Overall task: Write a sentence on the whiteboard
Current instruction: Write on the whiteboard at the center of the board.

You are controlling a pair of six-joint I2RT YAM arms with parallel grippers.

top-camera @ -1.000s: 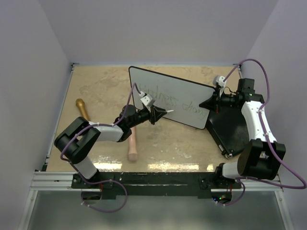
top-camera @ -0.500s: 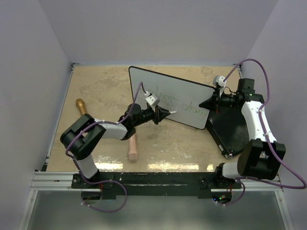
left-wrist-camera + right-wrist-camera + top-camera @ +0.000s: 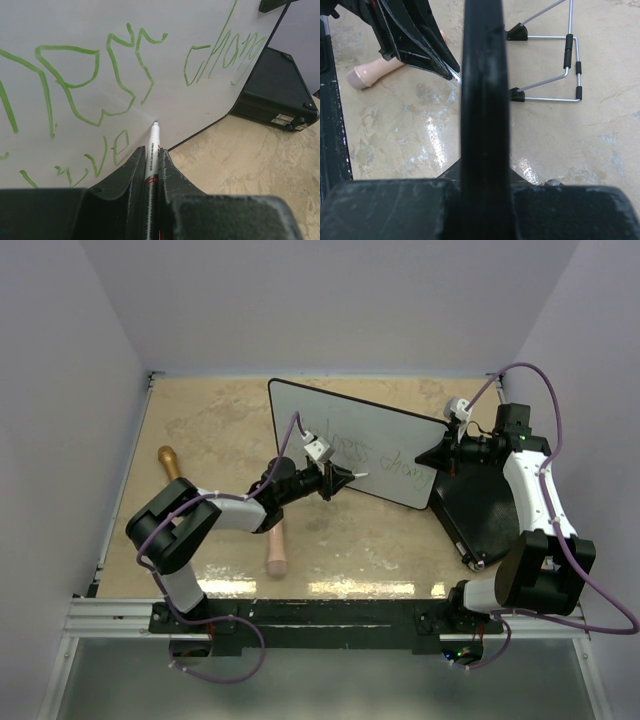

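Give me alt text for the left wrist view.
The left gripper, black jaws shut, clamps a slim white marker pen, tip at a glossy white black-rimmed whiteboard bearing green handwritten words. A flat black rectangular case lies right of it on the beige marbled table.

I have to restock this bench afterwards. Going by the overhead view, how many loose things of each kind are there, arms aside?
whiteboard: 1
marker: 1
black case: 1
club-shaped sticks: 2, one golden-brown, one pale pink
Total: 5
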